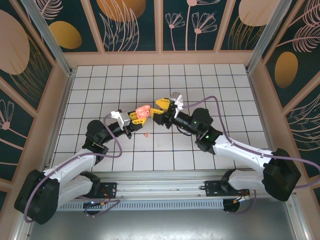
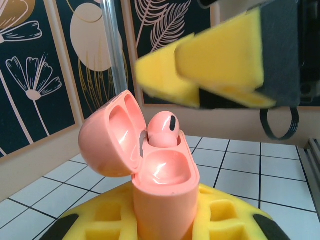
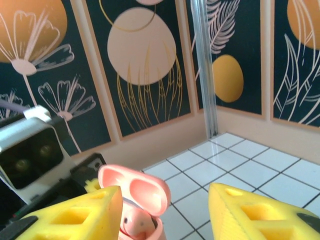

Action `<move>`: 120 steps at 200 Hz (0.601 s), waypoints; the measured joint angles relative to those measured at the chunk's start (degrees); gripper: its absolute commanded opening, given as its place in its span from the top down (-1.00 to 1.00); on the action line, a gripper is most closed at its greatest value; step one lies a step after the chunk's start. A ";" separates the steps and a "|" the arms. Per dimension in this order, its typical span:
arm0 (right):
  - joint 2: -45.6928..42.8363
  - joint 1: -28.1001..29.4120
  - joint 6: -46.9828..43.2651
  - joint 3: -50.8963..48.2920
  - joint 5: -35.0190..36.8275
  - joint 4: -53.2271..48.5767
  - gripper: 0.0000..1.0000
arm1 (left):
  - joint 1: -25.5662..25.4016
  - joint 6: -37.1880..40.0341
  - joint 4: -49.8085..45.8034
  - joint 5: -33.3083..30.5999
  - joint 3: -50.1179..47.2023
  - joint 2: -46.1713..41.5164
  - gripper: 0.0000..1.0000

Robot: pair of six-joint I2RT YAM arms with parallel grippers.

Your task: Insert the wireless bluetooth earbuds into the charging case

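Grips the case (image 2: 162,190) upright in the left gripper (image 1: 135,118), lid swung open. Holds one pink bud (image 2: 163,131) seated in the case, in the far slot. Spreads the right gripper (image 3: 165,207) partway, empty, just beside the open lid. Has a second pink bud (image 1: 146,134) lying on the table (image 1: 210,85) below, between the arms.

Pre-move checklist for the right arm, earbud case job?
1. Grip: left claw shut on the case, ok.
2. Access: lid open, ok.
3. Progress: one pink earbud seated, ok.
4. Space: near slot free, ok.
5. Tool: right claw open and empty, ok.
6. Done: not ok, second earbud apparently lies on the table.
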 measured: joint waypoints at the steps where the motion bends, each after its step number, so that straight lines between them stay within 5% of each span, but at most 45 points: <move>1: -0.17 -0.02 0.07 0.00 0.00 -0.02 -0.02 | 0.00 0.00 0.00 0.00 0.00 0.02 0.82; 68: -1.05 -0.20 2.86 2.67 -0.04 -5.97 0.05 | 0.00 -1.57 0.02 -1.22 0.22 0.26 0.82; 120: 2.25 -0.22 11.02 15.41 5.95 -27.21 0.07 | 1.57 -8.33 1.97 -9.20 -1.25 2.34 0.82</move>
